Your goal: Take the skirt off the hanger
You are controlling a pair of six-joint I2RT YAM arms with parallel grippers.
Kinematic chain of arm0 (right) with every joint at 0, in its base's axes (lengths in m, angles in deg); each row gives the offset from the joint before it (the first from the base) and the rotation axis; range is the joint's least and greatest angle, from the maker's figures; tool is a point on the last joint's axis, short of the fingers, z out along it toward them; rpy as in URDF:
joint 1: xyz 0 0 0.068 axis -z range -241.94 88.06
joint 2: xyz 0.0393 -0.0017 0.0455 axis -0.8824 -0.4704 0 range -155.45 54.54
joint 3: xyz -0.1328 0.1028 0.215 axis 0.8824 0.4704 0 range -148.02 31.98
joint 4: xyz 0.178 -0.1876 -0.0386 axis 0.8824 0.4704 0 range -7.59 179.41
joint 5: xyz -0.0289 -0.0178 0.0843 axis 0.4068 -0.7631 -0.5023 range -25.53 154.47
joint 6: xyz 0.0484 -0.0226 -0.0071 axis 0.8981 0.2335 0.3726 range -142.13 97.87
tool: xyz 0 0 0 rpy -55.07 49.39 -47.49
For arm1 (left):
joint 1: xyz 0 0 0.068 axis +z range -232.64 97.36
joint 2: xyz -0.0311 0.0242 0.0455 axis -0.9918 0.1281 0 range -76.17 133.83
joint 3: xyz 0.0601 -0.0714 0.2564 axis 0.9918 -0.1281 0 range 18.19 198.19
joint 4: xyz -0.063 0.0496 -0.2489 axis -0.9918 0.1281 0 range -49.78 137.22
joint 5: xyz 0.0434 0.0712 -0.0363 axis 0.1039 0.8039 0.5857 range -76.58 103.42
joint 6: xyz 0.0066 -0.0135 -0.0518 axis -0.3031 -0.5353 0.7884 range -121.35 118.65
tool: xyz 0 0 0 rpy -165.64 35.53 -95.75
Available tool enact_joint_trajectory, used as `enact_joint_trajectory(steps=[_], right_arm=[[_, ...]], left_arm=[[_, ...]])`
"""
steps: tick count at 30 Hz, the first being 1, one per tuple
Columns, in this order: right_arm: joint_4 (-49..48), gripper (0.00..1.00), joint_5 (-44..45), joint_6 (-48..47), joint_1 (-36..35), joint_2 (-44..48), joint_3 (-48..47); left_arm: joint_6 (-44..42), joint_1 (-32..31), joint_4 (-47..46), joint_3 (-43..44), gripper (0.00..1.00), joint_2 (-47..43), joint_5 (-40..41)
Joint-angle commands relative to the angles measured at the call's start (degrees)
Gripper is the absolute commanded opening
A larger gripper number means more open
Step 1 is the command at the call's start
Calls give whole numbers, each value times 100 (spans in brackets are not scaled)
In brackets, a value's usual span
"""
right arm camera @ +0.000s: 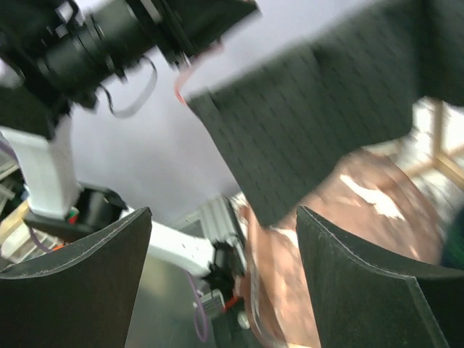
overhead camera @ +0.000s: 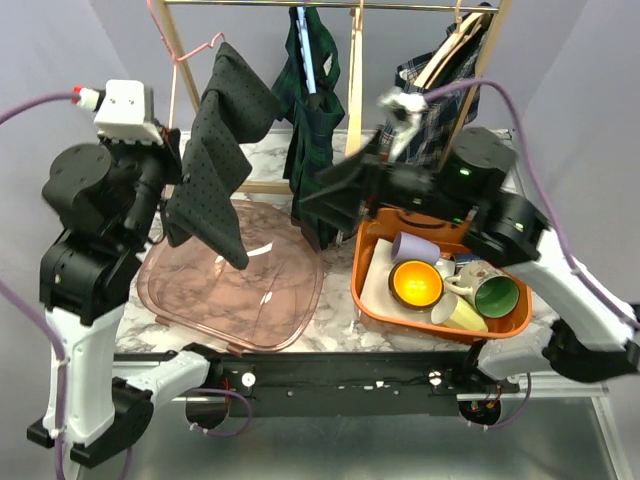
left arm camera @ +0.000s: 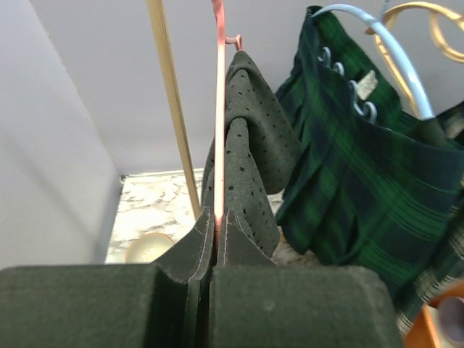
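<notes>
- Left gripper [left arm camera: 210, 270] pads fill the bottom of its wrist view, and they're squeezed together on the pink hanger [left arm camera: 218, 109]. The wire runs straight down into the seam between them, with skirt [left arm camera: 250, 145] fabric bunched on both sides of the pinch.
- From above, that left gripper [overhead camera: 165, 195] sits at the left edge of the skirt [overhead camera: 215, 150]. It's dark grey with little dots and hangs off the tilted pink hanger [overhead camera: 185, 55] from the upper left down toward centre-left.
- Its bottom corner dangles over the clear pinkish tray [overhead camera: 280, 300]. Can't tell if it actually touches.
- Right gripper [right arm camera: 221, 217] has its jaws wide apart with nothing between them. The skirt [right arm camera: 304, 109] crosses the upper half of that blurry view, beyond the fingertips.
- In the overhead view the right gripper [overhead camera: 312, 198] points left at mid-frame, near the skirt's right side but clear of it.
- Behind it a green plaid garment [overhead camera: 315, 110] hangs from the wooden rack [overhead camera: 355, 90]. It also shows on the right of the left wrist view [left arm camera: 362, 181].
- Lower right there's an orange bin [overhead camera: 357, 280] with cups [overhead camera: 417, 283] inside, sitting just beside the tray on the marble tabletop [overhead camera: 340, 322].
</notes>
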Motion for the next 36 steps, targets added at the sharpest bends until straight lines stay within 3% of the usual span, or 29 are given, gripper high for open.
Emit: enact_joint_trajectory(steps=[1, 8, 17, 19, 20, 21, 23, 24, 30, 36], right_arm=[[377, 89, 468, -514, -783, -1296, -1460], [765, 95, 1681, -1148, -1784, -3063, -2816], [-35, 95, 2051, -999, -2128, -3556, -2264], [35, 81, 2200, -859, -2137, -3618, -2264], [18, 69, 2210, -832, -2128, -3610, -2221], [-8, 42, 2227, -806, -2137, -3575, -2159], [-87, 11, 2210, -735, -2137, -3487, -1914], [-122, 1, 2201, -709, -2137, -3356, -1808], [-351, 1, 1894, -787, -2137, -2653, -903], [-193, 1, 313, -1376, -2163, -1967, -771]], left_arm=[[512, 14, -327, -436, 0, -597, -583], [723, 14, -318, -640, 0, -880, -679], [837, 14, -450, -789, 0, -1003, -970], [846, 14, -467, -807, 0, -1030, -944], [846, 14, -485, -816, 0, -1030, -935], [829, 14, -494, -816, 0, -1030, -900], [820, 14, -503, -833, 0, -1021, -734], [776, 14, -529, -851, 0, -1030, -672], [442, 14, -722, -1150, 0, -1056, 441], [-94, 14, -923, -1097, 0, -880, 1806]])
